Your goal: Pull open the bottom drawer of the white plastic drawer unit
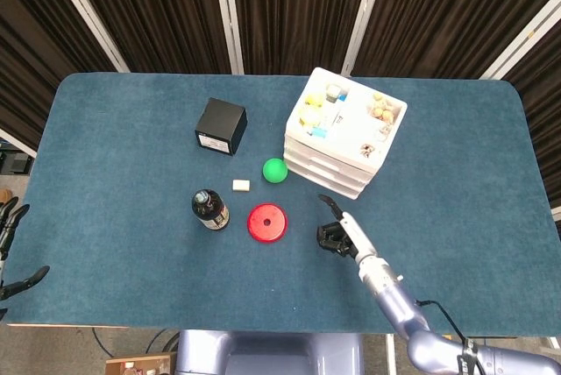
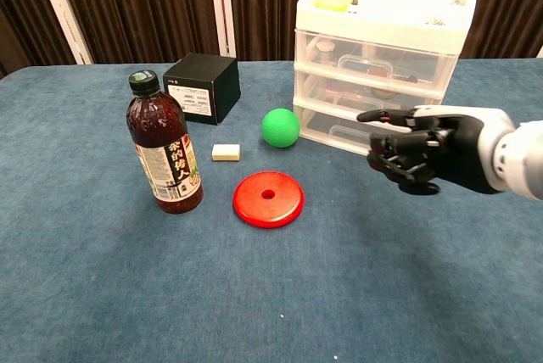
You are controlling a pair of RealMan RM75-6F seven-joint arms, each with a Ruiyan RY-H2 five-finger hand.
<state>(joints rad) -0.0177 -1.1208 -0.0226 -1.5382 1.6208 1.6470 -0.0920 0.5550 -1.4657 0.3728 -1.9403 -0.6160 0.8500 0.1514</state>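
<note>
Left hand (image 1: 10, 252) at far left edge of head view, off the table's near-left corner; fingers spread, nothing held, idle.

On the blue table (image 1: 114, 217), left to right: dark sauce bottle (image 2: 165, 146) upright; black box (image 2: 202, 86) at its 1 o'clock, further back; small cream block (image 2: 226, 152) between bottle and green ball (image 2: 280, 127); red disc (image 2: 268, 198) flat, at 6 o'clock of the ball.

White drawer unit (image 2: 386, 49) right of centre, towards the far edge, small oddments on its top. Three clear-fronted drawers, all looking closed. Bottom drawer (image 2: 339, 136) lowest in the stack, its moulded handle on the front face, partly hidden by the hand in chest view.

Right hand (image 2: 416, 151) in front of the unit, at roughly 6 o'clock of it in head view. One finger stretched towards the drawer front, the rest curled in, nothing held. Contact with handle: cannot tell; looks just short of it.

Step in hand, as judged: approach, with no grasp yet and drawer not yet pulled.

Next move likely calls for dropping to bottom handle level, hooking fingertips under or behind the handle lip, then a straight pull along the drawer's slide line. Risk: light unit sliding on the cloth instead of drawer opening.
</note>
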